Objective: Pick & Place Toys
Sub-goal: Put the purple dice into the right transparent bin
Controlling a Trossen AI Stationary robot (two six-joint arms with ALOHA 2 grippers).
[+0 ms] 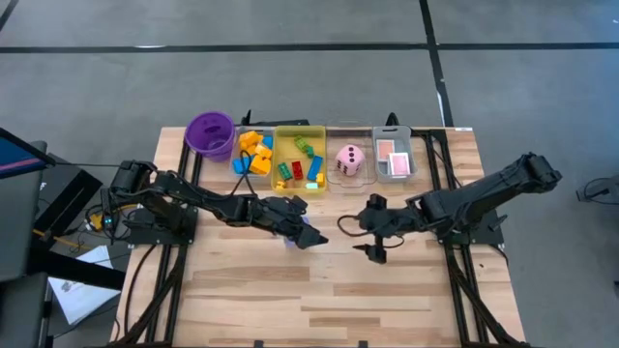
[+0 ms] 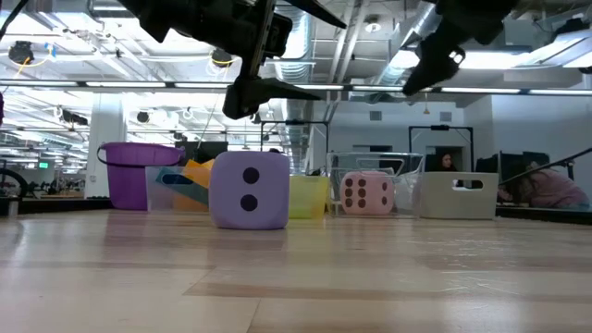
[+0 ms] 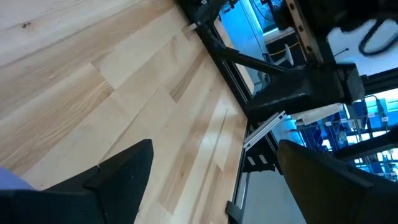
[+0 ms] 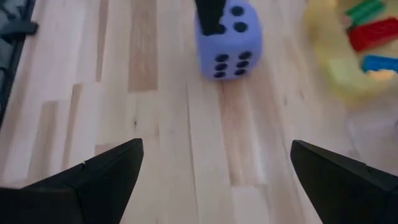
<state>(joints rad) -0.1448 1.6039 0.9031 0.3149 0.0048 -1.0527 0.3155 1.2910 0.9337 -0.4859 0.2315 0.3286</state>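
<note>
A purple die point(image 2: 250, 190) stands on the bare wood near the table's middle, resting on one face. My left gripper point(image 2: 264, 92) hangs open just above it without touching; in the high view it covers most of the die point(image 1: 293, 239). My right gripper point(image 1: 360, 232) is open a little to the die's right, tipped down toward the die point(image 4: 227, 40), with nothing between its fingers. A pink die point(image 1: 350, 160) sits in a clear tray at the back. Coloured bricks point(image 1: 300, 166) fill the yellow tray, and pink-backed cards point(image 1: 393, 155) lie in another tray.
Along the far edge stand a purple cup point(image 1: 210, 133), a clear tray of yellow and orange bricks point(image 1: 253, 153), the yellow tray point(image 1: 279, 145) and two clear trays point(image 1: 334, 135). The near half of the table point(image 1: 319, 300) is bare wood.
</note>
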